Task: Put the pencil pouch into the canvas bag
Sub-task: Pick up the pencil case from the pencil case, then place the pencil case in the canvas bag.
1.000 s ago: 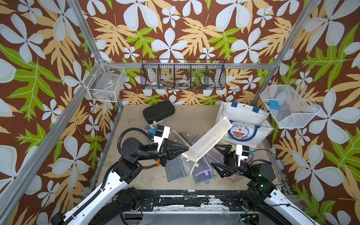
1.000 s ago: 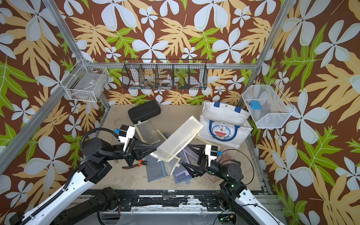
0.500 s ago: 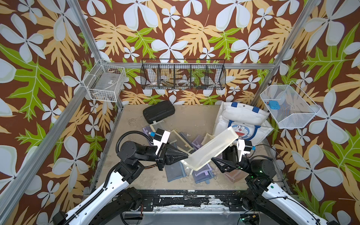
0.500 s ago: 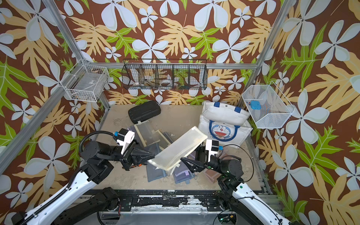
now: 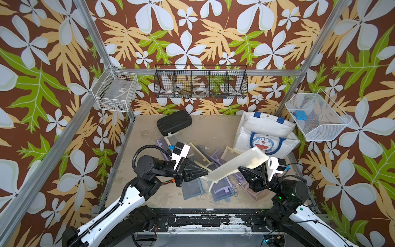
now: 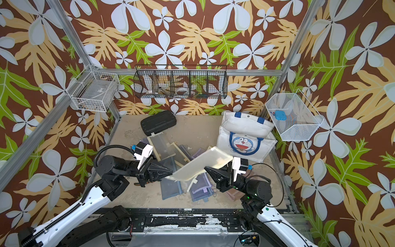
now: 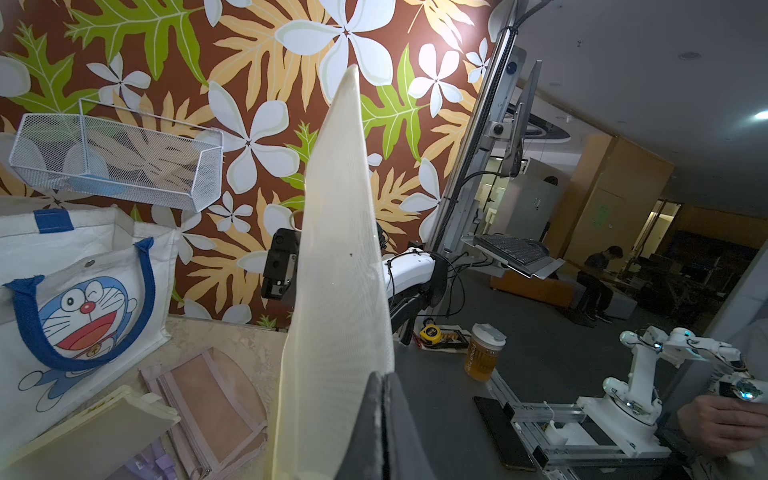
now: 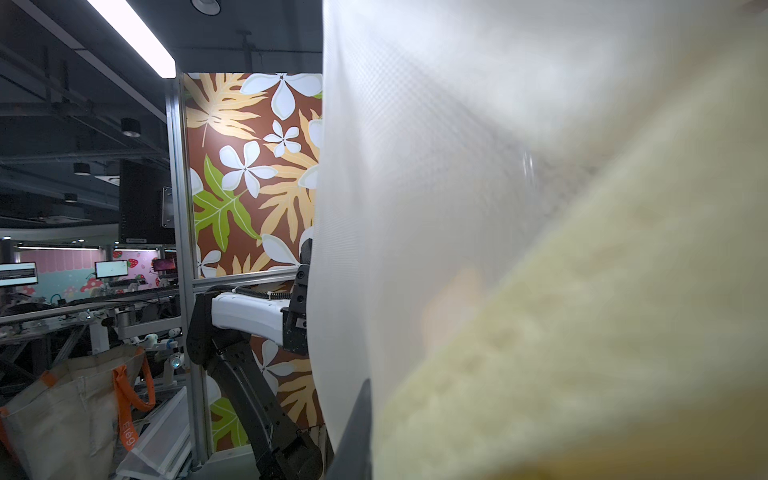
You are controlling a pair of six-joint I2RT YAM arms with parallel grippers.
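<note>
Inward reach left arm [image 5: 149,166] and right arm [image 5: 292,189], jaws clamping the pencil pouch [image 5: 237,164].

pencil pouch [image 5: 237,164]: cream mesh cloth | canvas bag [image 5: 265,128]: matt white cloth

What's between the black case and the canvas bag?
Nothing. Both top views show only bare tabletop between the black case and the canvas bag. The loose pouches lie nearer the arms.
</note>
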